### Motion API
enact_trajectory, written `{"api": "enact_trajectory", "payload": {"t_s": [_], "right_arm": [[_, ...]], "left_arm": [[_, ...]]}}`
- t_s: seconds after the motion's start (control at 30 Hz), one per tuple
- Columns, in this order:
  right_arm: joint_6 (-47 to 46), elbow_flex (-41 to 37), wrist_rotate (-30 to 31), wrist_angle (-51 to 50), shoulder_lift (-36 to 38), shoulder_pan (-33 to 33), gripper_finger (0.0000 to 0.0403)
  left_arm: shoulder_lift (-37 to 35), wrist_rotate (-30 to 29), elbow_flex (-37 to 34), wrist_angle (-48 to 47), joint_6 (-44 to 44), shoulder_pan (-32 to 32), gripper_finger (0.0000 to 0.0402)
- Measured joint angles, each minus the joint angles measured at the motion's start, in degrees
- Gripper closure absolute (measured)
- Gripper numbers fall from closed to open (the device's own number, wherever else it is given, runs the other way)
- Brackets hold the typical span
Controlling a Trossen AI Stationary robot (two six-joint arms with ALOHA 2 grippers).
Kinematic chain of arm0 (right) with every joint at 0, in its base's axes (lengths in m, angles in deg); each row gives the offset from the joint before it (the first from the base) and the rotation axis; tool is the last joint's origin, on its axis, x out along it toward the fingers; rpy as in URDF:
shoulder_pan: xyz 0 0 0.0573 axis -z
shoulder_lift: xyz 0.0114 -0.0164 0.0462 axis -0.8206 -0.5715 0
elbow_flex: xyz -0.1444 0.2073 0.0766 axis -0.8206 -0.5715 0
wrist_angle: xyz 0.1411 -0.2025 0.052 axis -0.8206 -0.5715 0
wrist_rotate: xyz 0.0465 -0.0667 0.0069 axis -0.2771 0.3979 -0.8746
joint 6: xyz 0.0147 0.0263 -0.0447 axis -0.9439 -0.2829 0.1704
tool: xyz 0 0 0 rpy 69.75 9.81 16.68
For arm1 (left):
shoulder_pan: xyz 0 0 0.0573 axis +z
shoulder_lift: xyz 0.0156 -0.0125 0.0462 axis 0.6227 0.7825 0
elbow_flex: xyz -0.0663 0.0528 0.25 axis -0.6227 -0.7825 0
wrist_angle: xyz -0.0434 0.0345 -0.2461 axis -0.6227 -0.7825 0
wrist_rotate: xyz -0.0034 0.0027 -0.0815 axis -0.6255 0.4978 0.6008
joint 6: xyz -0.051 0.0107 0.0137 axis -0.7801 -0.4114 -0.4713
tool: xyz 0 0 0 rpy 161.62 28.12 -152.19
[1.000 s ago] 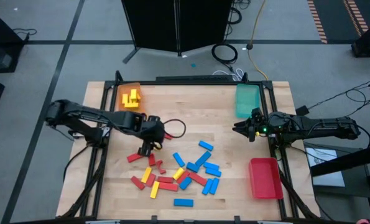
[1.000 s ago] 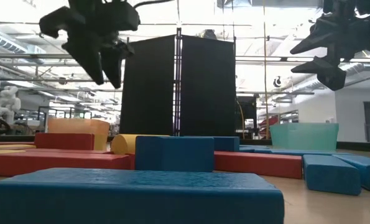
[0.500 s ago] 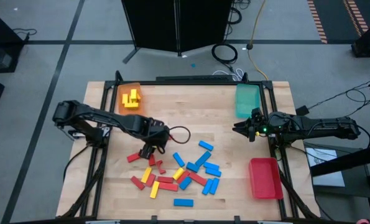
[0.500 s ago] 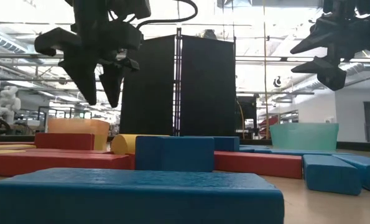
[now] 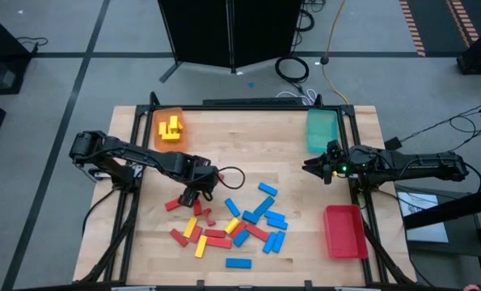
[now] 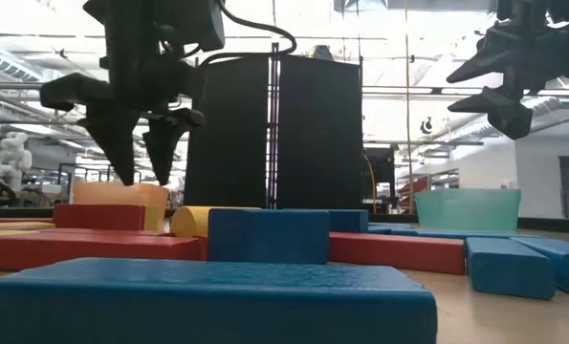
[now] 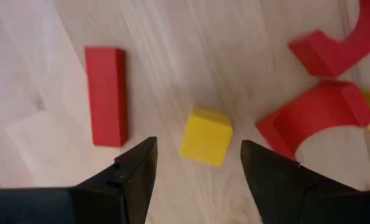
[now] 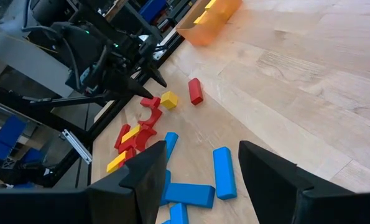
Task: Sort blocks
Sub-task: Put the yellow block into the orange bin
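Red, yellow and blue blocks [image 5: 238, 229] lie scattered on the near middle of the wooden table. My left gripper [image 7: 198, 149] points down, open, low over the pile's left end. Between its fingers, on the wood below, lies a small yellow block [image 7: 206, 137], untouched. A long red block [image 7: 106, 96] lies to one side of it, two red arch pieces [image 7: 321, 118] to the other. My right gripper [image 5: 311, 168] waits open at the table's right edge, raised, near the teal tray.
An orange tray [image 5: 169, 126] holding yellow blocks stands at the far left corner. A teal tray [image 5: 322, 130] stands at the far right, a red tray [image 5: 344, 231] at the near right. A cable loop [image 5: 233, 172] hangs beside the left wrist. A blue block [image 6: 207, 301] lies right in front of the low camera.
My left gripper has come down toward the table over the yellow block, drifting slightly toward the near edge and rolling a little; its fingers stay equally far apart. No block has moved.
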Motion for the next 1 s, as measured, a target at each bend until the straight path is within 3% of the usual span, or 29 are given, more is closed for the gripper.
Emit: {"api": "enact_trajectory", "payload": {"t_s": [0.23, 1.0], "right_arm": [[-0.02, 0.00, 0.00, -0.03, 0.00, 0.00, 0.0209], [-1.49, 0.01, 0.02, -0.10, 0.01, 0.00, 0.0209]], "left_arm": [[-0.02, -0.05, -2.48, 5.67, -1.25, 0.00, 0.0173], [-0.02, -0.31, -9.86, 10.06, -1.69, -0.63, 0.0173]]}}
